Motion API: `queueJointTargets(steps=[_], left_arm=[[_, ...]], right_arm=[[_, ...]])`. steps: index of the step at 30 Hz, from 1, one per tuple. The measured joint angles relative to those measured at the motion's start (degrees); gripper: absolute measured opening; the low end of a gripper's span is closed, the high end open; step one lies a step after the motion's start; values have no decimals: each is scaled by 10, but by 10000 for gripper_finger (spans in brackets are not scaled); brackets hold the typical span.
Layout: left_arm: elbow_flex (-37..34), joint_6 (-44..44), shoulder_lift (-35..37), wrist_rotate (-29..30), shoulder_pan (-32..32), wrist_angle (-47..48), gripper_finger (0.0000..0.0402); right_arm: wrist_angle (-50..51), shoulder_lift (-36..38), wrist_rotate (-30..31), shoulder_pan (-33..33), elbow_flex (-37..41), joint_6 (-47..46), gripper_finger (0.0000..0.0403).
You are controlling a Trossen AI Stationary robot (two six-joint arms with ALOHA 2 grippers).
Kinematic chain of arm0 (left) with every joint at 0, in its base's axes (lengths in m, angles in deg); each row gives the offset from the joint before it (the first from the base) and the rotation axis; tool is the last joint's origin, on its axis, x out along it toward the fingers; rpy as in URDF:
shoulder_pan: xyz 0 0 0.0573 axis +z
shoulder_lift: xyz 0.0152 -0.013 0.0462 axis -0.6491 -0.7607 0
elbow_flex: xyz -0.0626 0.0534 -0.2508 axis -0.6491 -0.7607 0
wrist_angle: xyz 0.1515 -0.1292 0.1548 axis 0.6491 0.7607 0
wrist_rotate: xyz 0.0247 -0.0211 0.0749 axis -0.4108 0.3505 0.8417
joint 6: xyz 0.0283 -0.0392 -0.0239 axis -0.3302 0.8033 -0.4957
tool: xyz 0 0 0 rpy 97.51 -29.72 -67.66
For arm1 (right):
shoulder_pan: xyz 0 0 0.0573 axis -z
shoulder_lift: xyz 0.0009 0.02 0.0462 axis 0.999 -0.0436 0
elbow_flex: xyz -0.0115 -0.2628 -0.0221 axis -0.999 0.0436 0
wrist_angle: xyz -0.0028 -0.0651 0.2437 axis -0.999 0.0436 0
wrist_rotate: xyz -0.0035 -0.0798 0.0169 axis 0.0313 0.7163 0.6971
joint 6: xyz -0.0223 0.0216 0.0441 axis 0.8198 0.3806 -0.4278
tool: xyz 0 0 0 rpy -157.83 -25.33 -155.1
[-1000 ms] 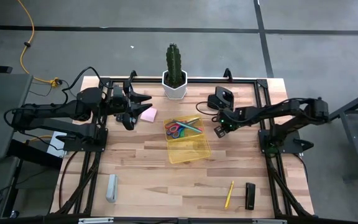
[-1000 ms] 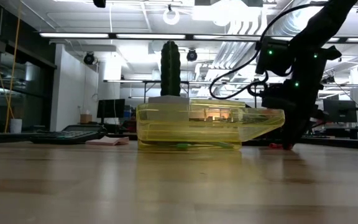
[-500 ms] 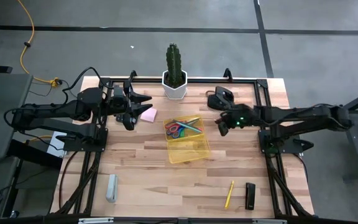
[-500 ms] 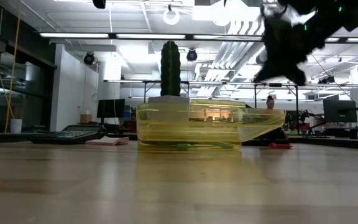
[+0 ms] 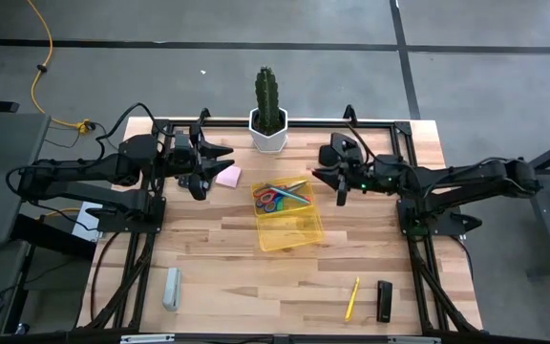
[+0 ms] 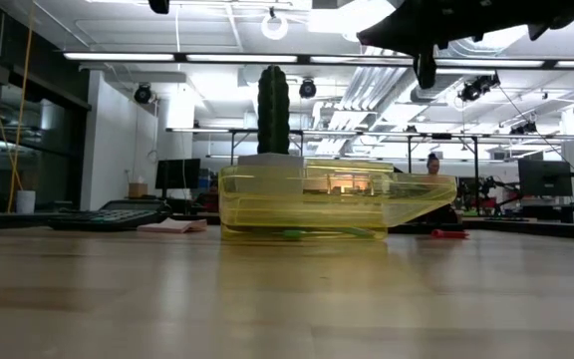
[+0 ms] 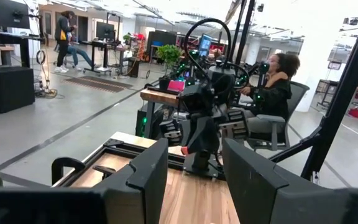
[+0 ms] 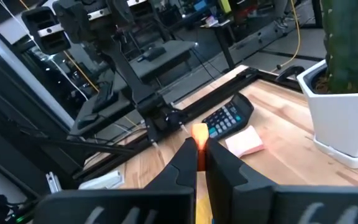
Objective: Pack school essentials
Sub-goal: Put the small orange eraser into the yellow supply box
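**Right gripper up off the table, pinching a small orange-red piece**

Since a second ago the right gripper has risen from the wood beside the tray and swung toward the back of the table. It now hangs in the air just right of the tray's far end. Its fingers are pressed together on a small orange-red piece (what it is exactly cannot be told).

Nearest the front edge lie a grey oblong block, a yellow pencil and a small black oblong, all well apart from the tray.

Mid-table sits the clear yellow tray, which holds the red-handled scissors and blue-handled scissors at its far end. A small red piece lies on the wood to the tray's right in the low view.

Farther back, the left gripper waits at the left rear of the table, fingers spread with nothing between them. The pink sticky-note pad lies just beside it, next to a black calculator.

At the far edge stands a cactus in a white pot. Beyond the table a person sits in a chair.
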Motion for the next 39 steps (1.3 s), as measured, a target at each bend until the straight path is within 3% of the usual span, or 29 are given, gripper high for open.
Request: queueJointTargets(steps=[39], left_arm=[[0,0,0,0,0,17,140]], right_arm=[[-49,0,-57,0,-1,67,0]])
